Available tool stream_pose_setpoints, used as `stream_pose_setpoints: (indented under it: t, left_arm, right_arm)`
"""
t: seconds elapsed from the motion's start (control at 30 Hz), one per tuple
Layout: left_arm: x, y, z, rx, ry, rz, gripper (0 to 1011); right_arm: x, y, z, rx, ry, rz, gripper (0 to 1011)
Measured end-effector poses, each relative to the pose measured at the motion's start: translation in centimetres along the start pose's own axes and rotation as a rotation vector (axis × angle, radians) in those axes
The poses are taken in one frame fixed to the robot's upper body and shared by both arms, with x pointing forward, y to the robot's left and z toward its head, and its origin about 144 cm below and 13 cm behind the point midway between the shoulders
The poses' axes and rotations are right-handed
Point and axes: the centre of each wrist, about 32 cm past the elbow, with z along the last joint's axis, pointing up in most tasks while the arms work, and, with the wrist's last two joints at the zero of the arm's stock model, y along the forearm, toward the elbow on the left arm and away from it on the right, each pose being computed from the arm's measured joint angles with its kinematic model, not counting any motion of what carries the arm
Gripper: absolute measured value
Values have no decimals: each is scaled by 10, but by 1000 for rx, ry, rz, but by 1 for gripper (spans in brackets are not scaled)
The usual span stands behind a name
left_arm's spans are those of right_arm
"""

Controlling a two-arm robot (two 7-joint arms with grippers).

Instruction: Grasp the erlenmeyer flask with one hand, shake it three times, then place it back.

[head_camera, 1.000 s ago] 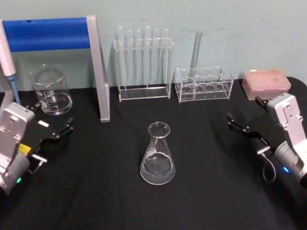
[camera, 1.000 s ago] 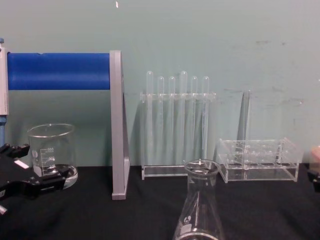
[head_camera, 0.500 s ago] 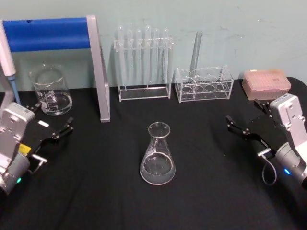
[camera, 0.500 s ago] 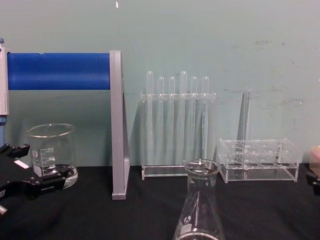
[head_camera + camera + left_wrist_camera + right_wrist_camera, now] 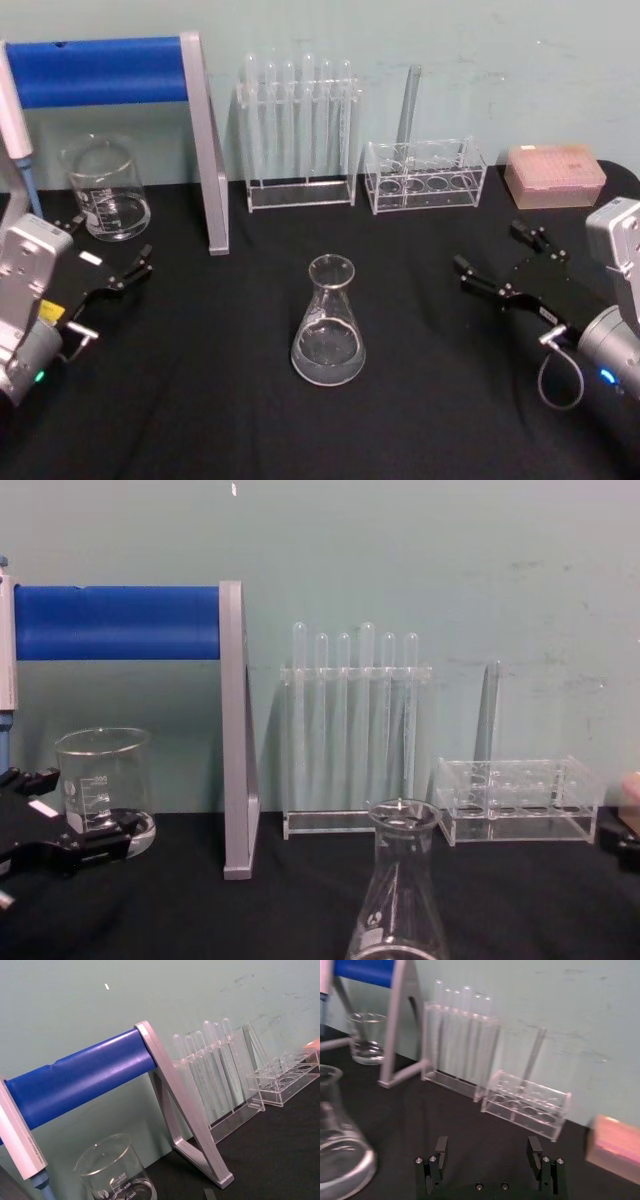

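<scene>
The left gripper (image 5: 108,245) sits where it was beside the beaker (image 5: 105,190), fingers spread. In the middle of the tabletop (image 5: 200,420) the erlenmeyer flask (image 5: 328,325) stands upright and untouched: clear glass, wide base, narrow flared neck. The right gripper (image 5: 497,252) has edged inward toward it, jaws wide, still well apart. The reach looks begun, with no grasp yet.
</scene>
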Motion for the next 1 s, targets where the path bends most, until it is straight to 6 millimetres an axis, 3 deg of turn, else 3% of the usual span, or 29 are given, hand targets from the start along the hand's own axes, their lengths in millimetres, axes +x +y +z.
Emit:
stream_pose_setpoints:
  t: [0.43,1.0]
  left_arm:
    - [0,0,0,0,0,0,1001]
    - [0,0,0,0,0,0,1001]
  right_arm:
    - [-16,-5,4,-15,101,163,1000]
    - [-37,6,8,26,78,357,1000]
